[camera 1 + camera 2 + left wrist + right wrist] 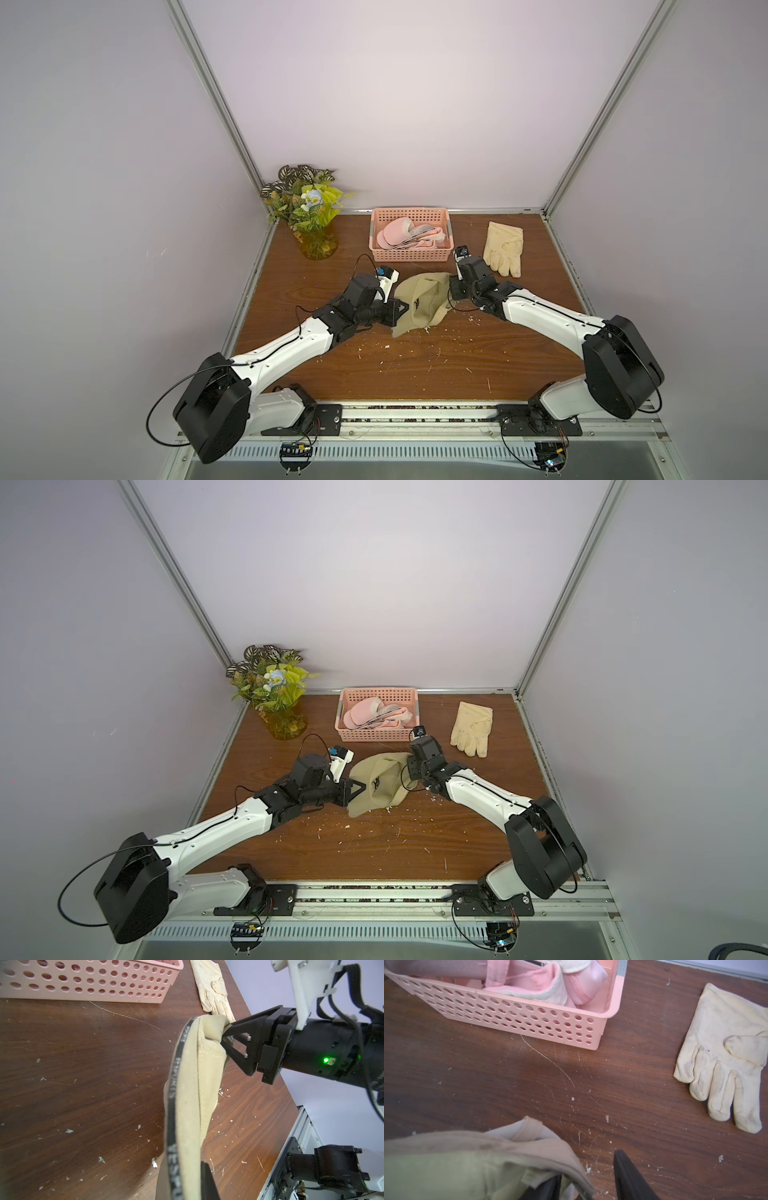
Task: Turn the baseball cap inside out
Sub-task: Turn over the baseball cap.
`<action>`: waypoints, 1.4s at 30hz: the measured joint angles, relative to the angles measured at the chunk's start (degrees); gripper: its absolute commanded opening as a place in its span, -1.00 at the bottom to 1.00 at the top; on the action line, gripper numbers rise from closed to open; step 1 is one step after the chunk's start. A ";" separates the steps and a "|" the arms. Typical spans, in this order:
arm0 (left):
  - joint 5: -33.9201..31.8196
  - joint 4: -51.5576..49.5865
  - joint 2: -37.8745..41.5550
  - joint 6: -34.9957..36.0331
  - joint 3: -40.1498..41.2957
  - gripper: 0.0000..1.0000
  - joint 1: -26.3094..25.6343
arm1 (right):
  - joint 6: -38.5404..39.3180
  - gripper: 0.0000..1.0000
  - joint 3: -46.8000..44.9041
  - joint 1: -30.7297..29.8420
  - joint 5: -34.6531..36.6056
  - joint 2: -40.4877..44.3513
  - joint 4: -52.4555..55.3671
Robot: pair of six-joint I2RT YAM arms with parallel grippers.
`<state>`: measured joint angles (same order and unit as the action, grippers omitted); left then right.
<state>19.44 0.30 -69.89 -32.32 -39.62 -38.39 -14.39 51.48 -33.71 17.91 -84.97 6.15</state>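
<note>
The beige baseball cap (419,299) (378,783) hangs stretched between both grippers over the middle of the wooden table. My left gripper (402,311) (185,1182) is shut on the cap's rim (193,1088), where a black printed band runs along the edge. My right gripper (450,297) (225,1040) straddles the opposite edge, its jaws partly apart. One finger is under the fabric (456,1163). The other finger (629,1176) stays outside, and a strip of table shows beside it. The fabric bunches at those fingertips.
A pink perforated basket (409,254) (529,1020) holding pink slippers stands just behind the cap. A cream work glove (503,249) (724,1059) lies at the back right. A potted artificial plant (309,212) fills the back left corner. White crumbs litter the table.
</note>
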 measured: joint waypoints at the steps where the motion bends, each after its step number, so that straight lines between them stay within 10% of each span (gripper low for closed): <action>1: 0.00 0.00 0.00 -0.02 0.00 -1.00 0.00 | 0.15 0.17 0.00 0.00 0.09 -0.02 0.11; 12: -0.74 0.74 -0.68 -3.89 0.00 -1.00 0.00 | 4.66 0.70 -2.49 0.59 -7.13 6.38 -0.13; 29: -1.92 2.01 -5.40 -10.84 -1.77 -1.00 0.02 | 10.69 0.22 -2.95 -2.93 -34.75 11.76 -0.87; 42: -5.95 0.33 -7.63 -10.51 -1.77 -1.00 0.02 | 6.78 0.22 4.81 -4.09 -24.44 -8.70 -0.26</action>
<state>13.50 0.62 -77.52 -42.83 -41.39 -38.37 -7.62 56.29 -37.80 -6.52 -93.67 5.89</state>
